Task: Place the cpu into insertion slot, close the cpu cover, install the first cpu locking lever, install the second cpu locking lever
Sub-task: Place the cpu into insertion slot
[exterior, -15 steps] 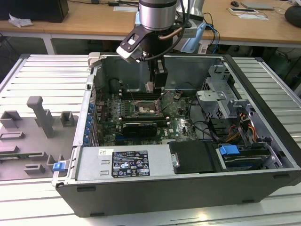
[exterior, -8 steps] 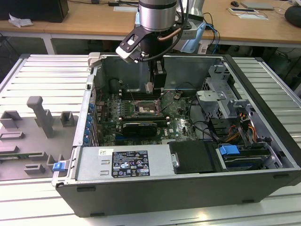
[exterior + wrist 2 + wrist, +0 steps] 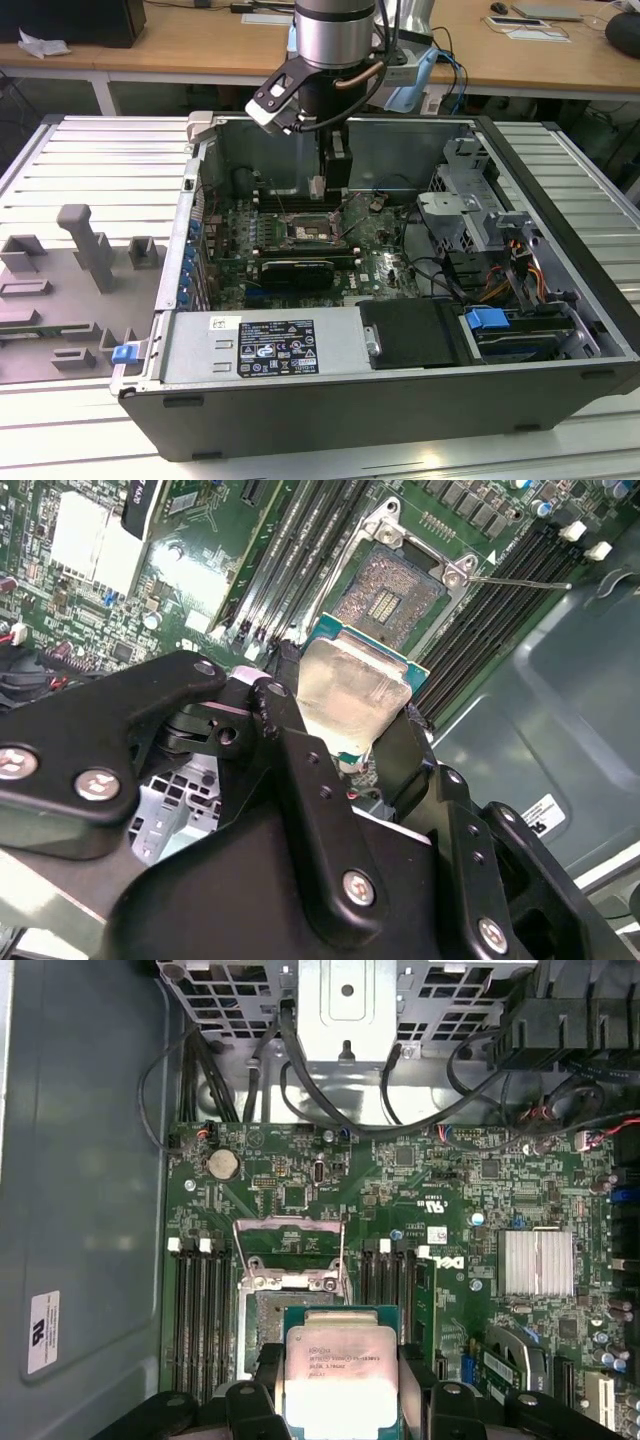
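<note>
A: Second wrist view first. Handling of the cpu?

B: Looks light, thin and stiff. Probably slick on the pale metal top and fragile on the underside, so best taken by the edges, never across the faces. Needs little squeeze; could skate out sideways under too much.

A: And against the claw?

B: Clamped in it. Pinched at two opposite edges by the black fingers, metal top toward the camera. Held near the slot, seemingly short of it and apart from it, not seated.

A: First wrist view?

B: Same hold. Gripped by the claw at both side edges, cpu top up. Hangs over the board, covering one side of the slot rather than sitting square on it, going by this angle. Flanked by memory slots. Cannot tell the gap below from here.

A: Exterior view?

B: Reaches down into the case, claw over the middle of the board. Carries a small pale piece at the tip, taken to be the cpu. Sits just above the slot, clear of it.
</note>
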`<action>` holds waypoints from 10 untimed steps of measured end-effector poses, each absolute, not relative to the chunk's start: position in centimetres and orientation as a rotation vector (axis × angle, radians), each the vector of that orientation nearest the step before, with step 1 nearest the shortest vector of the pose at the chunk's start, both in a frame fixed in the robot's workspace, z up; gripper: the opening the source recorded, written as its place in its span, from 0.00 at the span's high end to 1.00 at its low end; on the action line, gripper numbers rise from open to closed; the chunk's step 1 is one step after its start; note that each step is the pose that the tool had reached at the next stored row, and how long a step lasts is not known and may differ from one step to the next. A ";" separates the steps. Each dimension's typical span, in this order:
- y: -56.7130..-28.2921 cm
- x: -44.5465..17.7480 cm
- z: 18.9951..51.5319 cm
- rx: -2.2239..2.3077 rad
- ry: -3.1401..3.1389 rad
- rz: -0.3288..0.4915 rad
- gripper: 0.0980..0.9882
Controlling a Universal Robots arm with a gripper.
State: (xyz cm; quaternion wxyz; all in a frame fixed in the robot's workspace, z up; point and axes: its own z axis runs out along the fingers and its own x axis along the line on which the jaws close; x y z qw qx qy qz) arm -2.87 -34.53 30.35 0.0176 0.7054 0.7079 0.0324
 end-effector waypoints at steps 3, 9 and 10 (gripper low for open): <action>-34.5 -2.9 30.3 2.199 2.192 0.099 0.50; -34.5 -2.9 30.1 2.215 2.176 0.098 0.50; -34.5 -2.9 30.1 2.217 2.175 0.098 0.50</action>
